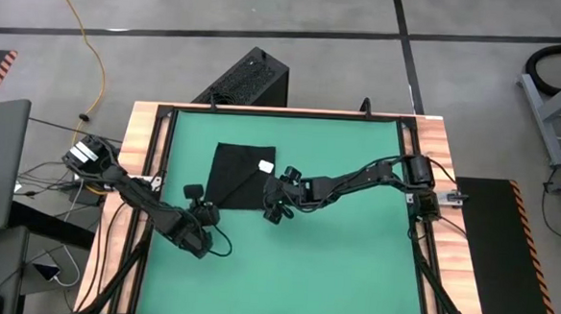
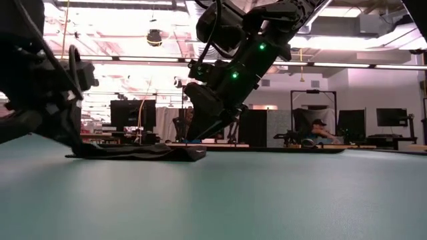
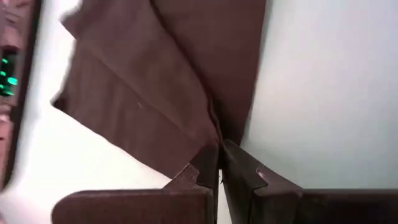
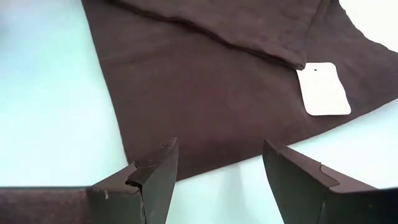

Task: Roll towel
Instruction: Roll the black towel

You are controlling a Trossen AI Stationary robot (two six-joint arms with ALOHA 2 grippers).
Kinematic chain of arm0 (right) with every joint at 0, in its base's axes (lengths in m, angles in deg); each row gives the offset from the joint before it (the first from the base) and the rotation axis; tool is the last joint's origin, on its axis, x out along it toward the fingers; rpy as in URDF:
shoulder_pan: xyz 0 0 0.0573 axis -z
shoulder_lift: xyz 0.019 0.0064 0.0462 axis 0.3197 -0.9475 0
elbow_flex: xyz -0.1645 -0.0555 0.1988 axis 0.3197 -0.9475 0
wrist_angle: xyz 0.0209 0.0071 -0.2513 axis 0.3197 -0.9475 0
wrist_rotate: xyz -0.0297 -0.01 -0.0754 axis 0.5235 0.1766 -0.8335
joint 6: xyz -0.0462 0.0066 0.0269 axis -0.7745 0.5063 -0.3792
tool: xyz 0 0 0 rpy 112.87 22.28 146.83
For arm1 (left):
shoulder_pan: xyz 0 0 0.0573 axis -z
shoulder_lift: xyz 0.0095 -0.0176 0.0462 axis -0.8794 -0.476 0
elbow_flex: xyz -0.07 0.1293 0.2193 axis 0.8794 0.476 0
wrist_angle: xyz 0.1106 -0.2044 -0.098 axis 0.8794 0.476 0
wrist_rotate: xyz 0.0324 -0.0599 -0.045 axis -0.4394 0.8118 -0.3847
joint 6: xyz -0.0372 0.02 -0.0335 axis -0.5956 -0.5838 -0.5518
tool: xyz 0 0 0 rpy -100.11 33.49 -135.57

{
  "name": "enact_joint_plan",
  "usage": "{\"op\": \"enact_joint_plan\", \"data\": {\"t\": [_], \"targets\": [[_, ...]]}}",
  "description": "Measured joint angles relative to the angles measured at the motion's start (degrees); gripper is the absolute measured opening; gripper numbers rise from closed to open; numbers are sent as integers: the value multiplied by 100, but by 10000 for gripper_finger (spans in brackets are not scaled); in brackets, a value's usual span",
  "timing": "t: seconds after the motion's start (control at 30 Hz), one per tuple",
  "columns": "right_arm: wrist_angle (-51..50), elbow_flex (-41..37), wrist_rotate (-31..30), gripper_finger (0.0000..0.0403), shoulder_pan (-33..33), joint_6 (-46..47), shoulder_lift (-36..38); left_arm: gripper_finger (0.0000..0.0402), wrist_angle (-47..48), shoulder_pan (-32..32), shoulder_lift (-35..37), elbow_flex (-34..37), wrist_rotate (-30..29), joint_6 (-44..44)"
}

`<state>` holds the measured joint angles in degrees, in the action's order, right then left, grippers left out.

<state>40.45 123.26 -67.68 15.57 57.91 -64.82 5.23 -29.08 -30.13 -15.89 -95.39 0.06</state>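
Two grippers are down at the towel (image 1: 239,176), which lies flat on the green mat (image 1: 352,267) toward the far left part of the table, a folded flap lying over it and its white tag (image 1: 266,166) near the far right corner of the cloth.

Going from the left: the left gripper (image 1: 194,193) sits at the towel's near left corner. Its wrist view shows the fingers (image 3: 199,174) pressed together with the corner of the dark cloth pinched between their tips, so the grip looks made. The right gripper (image 1: 276,203) hovers at the near right edge of the towel, its fingers (image 4: 155,171) spread wide apart with nothing between them, the cloth's edge lying just ahead of them.

The step in hand reads as taking hold of the near edge before any rolling has begun; only a flap of the towel is turned over on itself. The next move seems to call for the right gripper to come down onto its corner and close, so both ends of the near edge are held evenly. Then both could lift slightly and carry the edge over toward the far side together, keeping level so the roll does not skew.

Some things stay unclear. How many layers the left fingers have caught cannot be told. In the low view the towel (image 2: 133,153) is only a thin dark strip, with the left arm's bulk covering its end. The right fingertips are clear of the mat.
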Motion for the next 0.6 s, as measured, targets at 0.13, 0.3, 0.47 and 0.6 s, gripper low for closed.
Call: {"op": "enact_joint_plan", "data": {"t": [0.13, 0.3, 0.47, 0.6], "targets": [[-2, 0, -1, 255, 1, 12, 0, 0, 644, -38, 0, -218, -360, -72], [-2, 0, 0, 255, 2, 11, 0, 0, 925, -190, 0, -235, -393, -175], [-4, 0, 11, 255, 1, 11, 0, 0, 939, -336, 0, -128, -690, -218], [-4, 0, 31, 255, -40, -59, 0, 0, 777, -557, 0, 201, -720, -484]]}}
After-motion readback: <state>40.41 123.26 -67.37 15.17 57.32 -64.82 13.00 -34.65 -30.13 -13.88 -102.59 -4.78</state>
